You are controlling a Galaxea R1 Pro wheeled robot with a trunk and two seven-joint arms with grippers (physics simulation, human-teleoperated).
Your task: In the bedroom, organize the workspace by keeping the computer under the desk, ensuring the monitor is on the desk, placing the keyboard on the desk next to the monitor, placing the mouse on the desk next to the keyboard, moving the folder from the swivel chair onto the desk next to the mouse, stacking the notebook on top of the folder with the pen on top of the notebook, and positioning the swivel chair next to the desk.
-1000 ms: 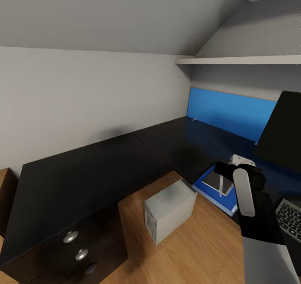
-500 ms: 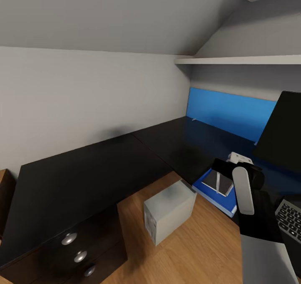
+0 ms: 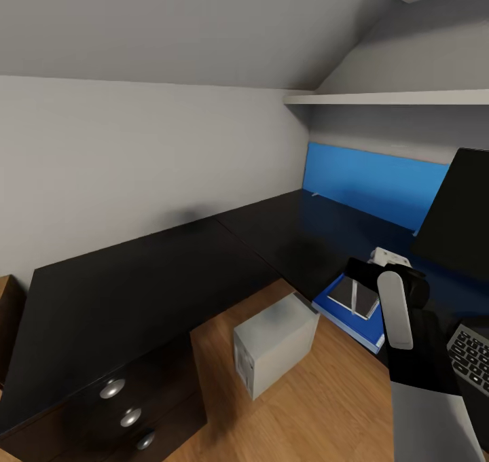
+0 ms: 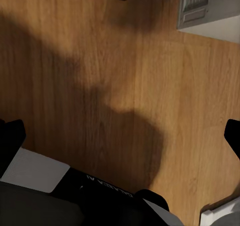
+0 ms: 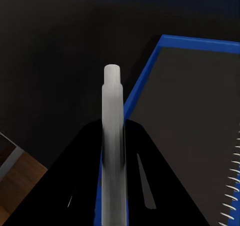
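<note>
- While the right gripper (image 5: 112, 151) hung over the desk (image 3: 136, 278), its two dark fingers (image 5: 80, 176) were pressed together on the pen (image 5: 112, 136), which stood up between them as a slim white stick in the right wrist view.
- Beneath the pen in that view lay the folder (image 5: 145, 81), its bright blue border framing the dark cover of the notebook (image 5: 195, 111), whose spiral edge showed at one side.
- From the head view, the folder (image 3: 343, 312) sat at the near edge of the black desk with the notebook (image 3: 354, 296) on top of it, and the right arm (image 3: 407, 340) reached over them.
- Beside the arm, a corner of the keyboard (image 3: 470, 357) lay on the desk, and the black monitor (image 3: 458, 210) stood behind it, in front of a long blue panel (image 3: 370, 180) on the wall.
- On the wooden floor (image 3: 305, 407) the grey computer (image 3: 275, 343) stood in the angle of the L-shaped desk, partly out from under it, near the drawer unit (image 3: 129, 414) with its silver knobs.
- Of the left gripper (image 4: 120, 136), the wrist view showed only dark finger edges set wide apart over the floor, with nothing between them, and the computer's vented end (image 4: 195, 1) lay beyond.
</note>
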